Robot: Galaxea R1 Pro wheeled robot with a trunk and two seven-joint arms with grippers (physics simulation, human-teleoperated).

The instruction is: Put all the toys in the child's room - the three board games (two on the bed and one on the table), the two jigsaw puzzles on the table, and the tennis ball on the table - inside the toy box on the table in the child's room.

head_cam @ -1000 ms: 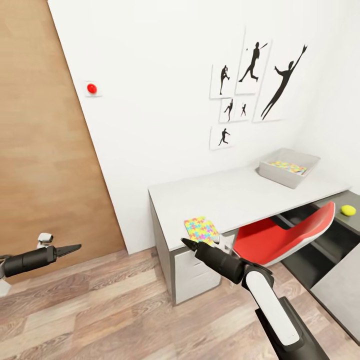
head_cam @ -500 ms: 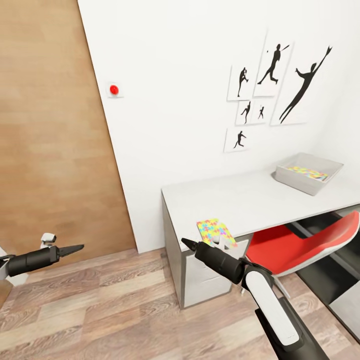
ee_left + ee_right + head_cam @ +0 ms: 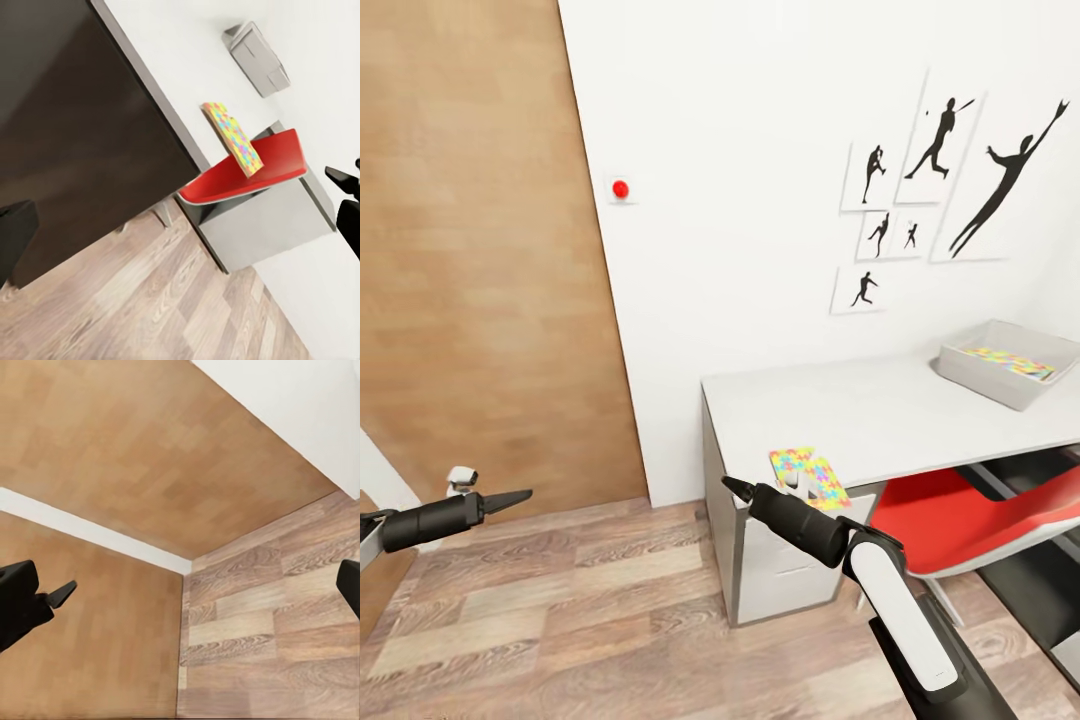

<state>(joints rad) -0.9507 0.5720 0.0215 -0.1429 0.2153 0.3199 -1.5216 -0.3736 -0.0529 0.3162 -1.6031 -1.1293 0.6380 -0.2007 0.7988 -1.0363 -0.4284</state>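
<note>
Approaching the bench [image 3: 880,410], I carried both end effectors, left [image 3: 520,495] and right [image 3: 733,487], spread open and empty; one jigsaw puzzle [image 3: 809,477] overhung the front edge, so pinching that overhang seemed wisest.

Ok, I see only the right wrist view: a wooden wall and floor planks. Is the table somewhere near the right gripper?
Observer: Yes. In the head view the table stands against the white wall, to the right of the right gripper.
Operator: Is any toy on it?
Observer: One jigsaw puzzle lies flat at the table's near edge, and it appears close to that gripper.
Operator: And where is the toy box?
Observer: The toy box sits toward the other end of the table top, and a second puzzle already lies inside it.
</note>
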